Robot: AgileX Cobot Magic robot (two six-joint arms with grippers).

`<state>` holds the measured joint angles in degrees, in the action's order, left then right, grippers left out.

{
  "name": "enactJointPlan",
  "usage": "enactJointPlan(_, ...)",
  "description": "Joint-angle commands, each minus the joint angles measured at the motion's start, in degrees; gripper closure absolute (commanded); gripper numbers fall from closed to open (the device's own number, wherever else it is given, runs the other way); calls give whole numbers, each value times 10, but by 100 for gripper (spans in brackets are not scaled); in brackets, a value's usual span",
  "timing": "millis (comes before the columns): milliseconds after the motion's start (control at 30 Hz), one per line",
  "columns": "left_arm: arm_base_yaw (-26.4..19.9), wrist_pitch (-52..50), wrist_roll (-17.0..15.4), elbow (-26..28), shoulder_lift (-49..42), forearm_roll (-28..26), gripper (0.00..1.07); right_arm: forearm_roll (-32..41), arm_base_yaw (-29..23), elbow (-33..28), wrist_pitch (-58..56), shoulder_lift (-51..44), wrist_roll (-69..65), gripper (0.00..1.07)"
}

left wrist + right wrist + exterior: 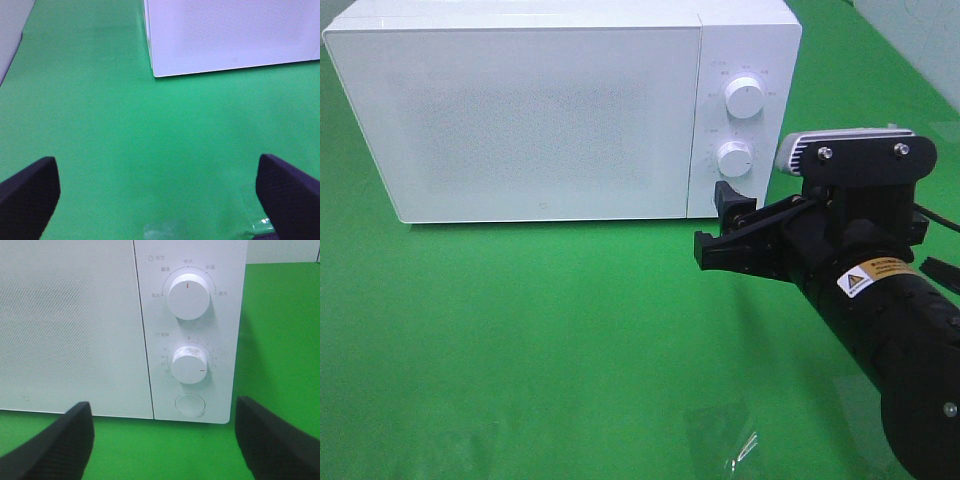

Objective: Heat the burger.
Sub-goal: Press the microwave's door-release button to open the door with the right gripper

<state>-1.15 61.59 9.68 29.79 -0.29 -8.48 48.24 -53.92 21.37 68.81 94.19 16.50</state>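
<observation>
right claw (715, 222): wide, you face the lower round white dial (189, 364) of the boxy white microwave (520, 120), likely for timing | left claw (160, 195): wide over green tabletop (100, 125) | burger: unseen

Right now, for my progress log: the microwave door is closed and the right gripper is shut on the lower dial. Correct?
Not quite. The microwave door is closed, but the right gripper is open in front of the lower dial, gripping nothing; the right wrist view shows this.

The left gripper (160, 197) holds its dark fingers (29, 196) wide apart over the green cloth (100, 115). The white microwave (230, 35) rests on the cloth, well ahead of them
</observation>
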Motion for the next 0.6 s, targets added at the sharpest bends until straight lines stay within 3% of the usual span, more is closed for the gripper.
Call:
enactJointPlan(33,-1,-2,-3,-2,-9,-1,7,2,-2,1,7,0,-4,32)
enactJointPlan(233,-1,-2,-3,-2,-9,-1,7,2,-2,1,7,0,-82,32)
enactJointPlan(267,-1,-2,-3,-2,-9,-1,7,1,-2,1,7,0,-194,32)
enactJointPlan(333,-1,-2,-3,-2,-9,-1,7,1,-2,1,7,0,-272,33)
enactJointPlan(433,-1,-2,-3,-2,-9,-1,7,1,-2,1,7,0,-315,35)
enactJointPlan(467,-1,-2,-3,-2,-9,-1,7,1,-2,1,7,0,-396,39)
enactJointPlan(567,-1,-2,-3,-2,-9,-1,7,1,-2,1,7,0,-469,45)
enactJointPlan(600,-1,-2,-3,-2,-9,-1,7,1,-2,1,7,0,-525,52)
